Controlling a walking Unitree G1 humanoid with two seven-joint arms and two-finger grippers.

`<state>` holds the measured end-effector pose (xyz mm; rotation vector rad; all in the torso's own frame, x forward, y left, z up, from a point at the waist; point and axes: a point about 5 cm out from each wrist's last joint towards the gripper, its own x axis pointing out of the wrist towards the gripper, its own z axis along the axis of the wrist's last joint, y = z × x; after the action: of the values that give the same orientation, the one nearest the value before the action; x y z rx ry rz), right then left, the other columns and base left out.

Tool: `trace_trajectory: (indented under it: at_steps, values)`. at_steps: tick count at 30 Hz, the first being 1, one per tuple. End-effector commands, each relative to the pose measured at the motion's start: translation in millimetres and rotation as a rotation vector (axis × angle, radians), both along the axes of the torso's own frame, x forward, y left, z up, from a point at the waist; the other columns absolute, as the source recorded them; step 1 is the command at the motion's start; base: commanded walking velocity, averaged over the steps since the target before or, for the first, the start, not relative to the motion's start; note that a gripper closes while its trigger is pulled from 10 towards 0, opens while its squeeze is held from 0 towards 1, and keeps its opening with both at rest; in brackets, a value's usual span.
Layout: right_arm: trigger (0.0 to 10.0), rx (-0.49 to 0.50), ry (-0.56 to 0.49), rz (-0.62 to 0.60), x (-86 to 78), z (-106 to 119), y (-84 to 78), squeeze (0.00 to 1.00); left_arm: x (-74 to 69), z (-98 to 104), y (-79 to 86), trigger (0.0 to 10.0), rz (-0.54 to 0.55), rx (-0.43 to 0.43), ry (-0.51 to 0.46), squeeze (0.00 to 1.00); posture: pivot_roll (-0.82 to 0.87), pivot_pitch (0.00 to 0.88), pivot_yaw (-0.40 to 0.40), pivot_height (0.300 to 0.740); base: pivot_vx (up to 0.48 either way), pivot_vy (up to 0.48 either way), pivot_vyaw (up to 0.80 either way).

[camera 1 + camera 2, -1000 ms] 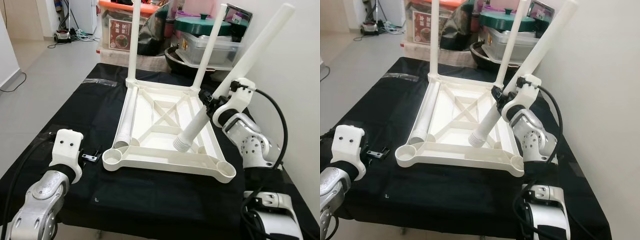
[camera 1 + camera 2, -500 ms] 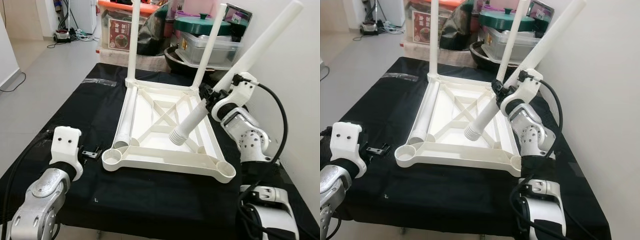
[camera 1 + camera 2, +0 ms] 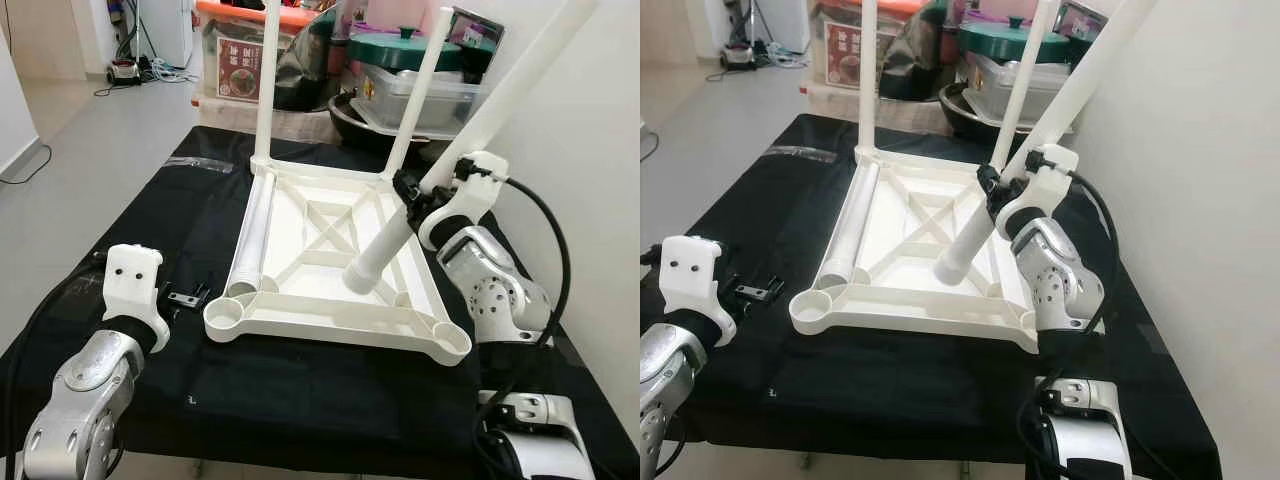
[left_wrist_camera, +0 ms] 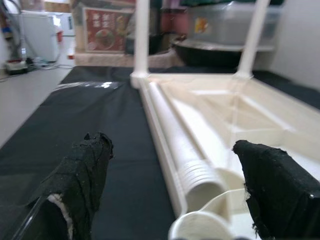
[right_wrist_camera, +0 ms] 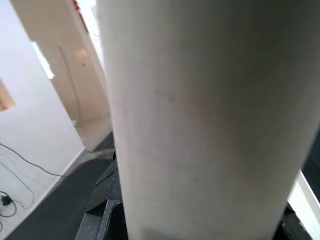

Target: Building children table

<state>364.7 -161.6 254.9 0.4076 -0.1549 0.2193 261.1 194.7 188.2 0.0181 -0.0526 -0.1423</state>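
Right gripper jaws pinch the leg (tilted); left gripper jaws apparently spread.

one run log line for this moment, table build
phase: leg fitting | right tool: shut on table leg, tilted over upside-down tabletop | left tool: open, moving near spare leg | fitted legs: two, far corners

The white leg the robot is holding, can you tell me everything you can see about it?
The leg is a long, round, smooth tube that looks like white plastic. The right gripper is shut around it below its middle. It is tilted, with its top end leaning up toward the wall and its bottom end pointing down inside the upside-down white tabletop, near the right side. Whether that end touches the tabletop cannot be told. The right wrist view shows its plain, unmarked surface up close.
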Motion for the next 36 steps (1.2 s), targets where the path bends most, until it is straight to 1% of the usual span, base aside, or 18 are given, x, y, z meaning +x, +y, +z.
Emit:
trace_trajectory:
  at_steps: [1,8,14,19,24,27,30,31,33,35,36]
  values:
    - [10.0,-0.009,-0.039,0.0,-2.0,5,-0.4,0.0,-2.7,1,-2.3,10.0,-0.019,-0.015,-0.01,0.0,0.11,0.0,-0.16,0.74,0.0,0.0,0.0]
    - [10.0,-0.051,-0.065,0.02,-4.0,5,5.2,0.0,-2.3,0,-8.3,10.0,-0.053,-0.001,-0.018,0.0,0.11,0.0,-0.172,0.74,0.0,0.0,0.0]
    - [10.0,-0.065,-0.073,0.037,-5.6,0,10.0,0.0,-0.9,0,-11.7,10.0,-0.075,-0.004,-0.027,0.0,0.11,0.0,-0.17,0.74,0.0,-0.261,0.0]
    - [10.0,-0.065,-0.08,0.035,-6.4,-2,11.4,0.0,1.2,-1,-14.1,10.0,-0.084,-0.008,-0.032,0.0,0.11,0.0,-0.163,0.74,0.0,-0.467,0.0]
    - [10.0,-0.071,-0.078,0.034,-9.0,-5,11.2,0.0,2.2,0,-14.5,10.0,-0.081,-0.026,-0.045,0.0,0.1,0.0,-0.161,0.74,0.0,-0.443,0.0]
    - [10.0,-0.1,-0.089,0.038,-8.7,-4,8.2,0.0,2.2,1,-11.4,10.0,-0.064,-0.066,-0.048,0.0,0.1,0.0,-0.16,0.74,0.0,0.0,0.0]
    - [10.0,-0.107,-0.092,0.042,-8.2,-3,7.7,0.0,2.5,0,-10.6,10.0,-0.059,-0.071,-0.046,0.0,0.1,0.0,-0.162,0.74,0.0,0.0,0.0]
    - [10.0,-0.119,-0.097,0.054,-7.9,-2,8.1,0.0,2.6,0,-9.8,10.0,-0.056,-0.07,-0.044,0.0,0.1,0.0,-0.162,0.74,0.0,0.0,0.0]
    - [10.0,-0.194,-0.108,0.098,-7.5,1,12.9,0.0,1.6,-2,-6.7,10.0,-0.047,-0.071,-0.042,0.0,0.1,0.0,-0.163,0.74,0.0,0.0,0.0]
    - [10.0,-0.194,-0.108,0.098,-7.5,1,12.9,0.0,1.6,-2,-6.7,10.0,-0.047,-0.071,-0.042,0.0,0.1,0.0,-0.163,0.74,0.0,0.0,0.0]
    - [10.0,-0.241,-0.117,0.119,-7.8,1,15.7,0.0,1.0,-3,-4.9,10.0,-0.042,-0.072,-0.039,0.0,0.1,0.0,-0.166,0.74,0.0,0.0,0.0]
